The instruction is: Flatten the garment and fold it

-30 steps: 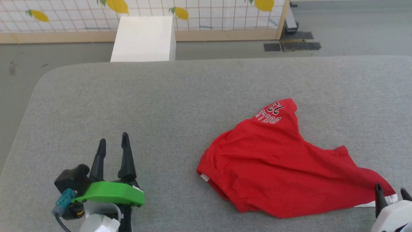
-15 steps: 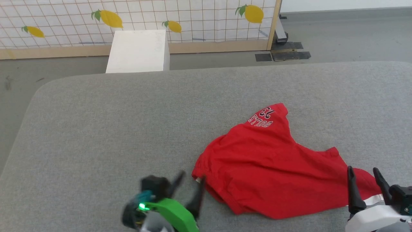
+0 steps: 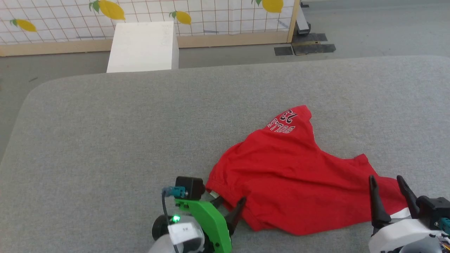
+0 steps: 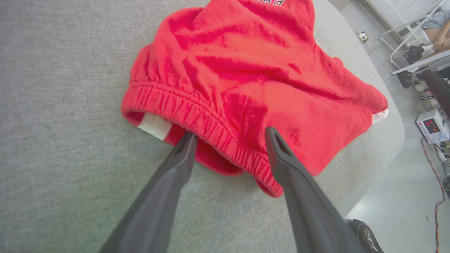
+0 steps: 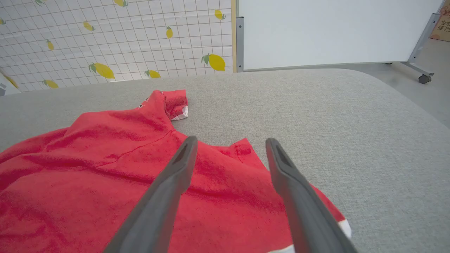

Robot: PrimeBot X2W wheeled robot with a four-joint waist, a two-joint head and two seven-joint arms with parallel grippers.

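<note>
A bright red soft sports garment (image 3: 291,179) with white trim and a white-outlined black "23" is lying crumpled on the grey fabric-covered counter (image 3: 105,133), in the lower right of the head view. The left tool (image 3: 231,203) is standing with its fingers wide apart, straddling the gathered waistband (image 4: 197,116) at the garment's lower left edge and gripping nothing. The right tool (image 3: 385,180) is likewise gaping wide, hovering over the garment's white-trimmed corner at the lower right.

Grey padded table (image 3: 105,116) — lemon-print screen (image 3: 211,14) behind.
</note>
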